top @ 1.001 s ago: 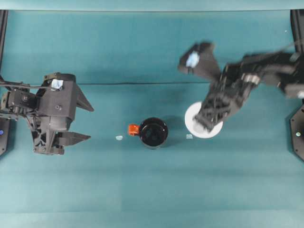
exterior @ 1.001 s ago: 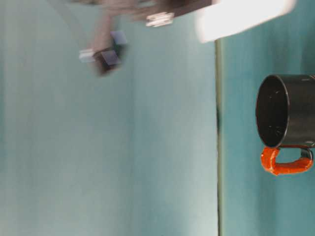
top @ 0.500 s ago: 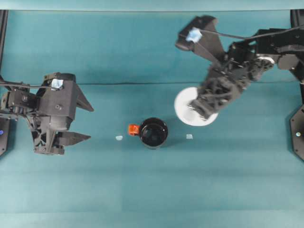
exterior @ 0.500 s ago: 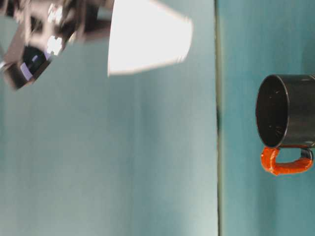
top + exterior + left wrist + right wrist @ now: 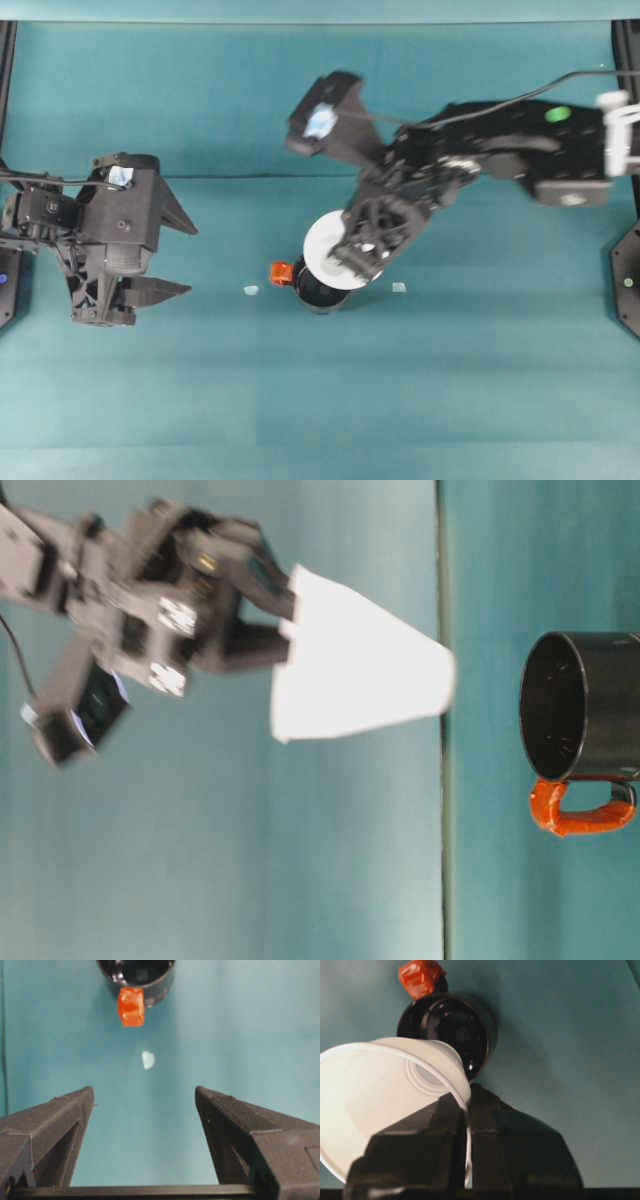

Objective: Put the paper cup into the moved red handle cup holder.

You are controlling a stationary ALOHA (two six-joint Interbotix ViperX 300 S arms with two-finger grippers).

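Now my right fingers (image 5: 465,1125), pinching the cup's (image 5: 335,252) rim, had swung it from well right to hang tilted just above the holder (image 5: 318,290); lowering seemed next. My left fingers (image 5: 145,1110) sat spread, well apart.

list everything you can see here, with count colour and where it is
white paper cup: 1, white, held in the air by its rim, tilted, over the holder's far-right edge in the overhead view
glossy black cup holder with orange-red handle: 1, black with orange-red tab on its left, upright on the table near the middle, empty
small pale scraps: 2, whitish, on the table, one left of the holder, one right
teal table cover: 1, teal, under everything
left tool: 1, black, jaws open, at the table's left side, holding nothing
right tool: 1, black, pinching the paper cup's rim, reaching across the middle
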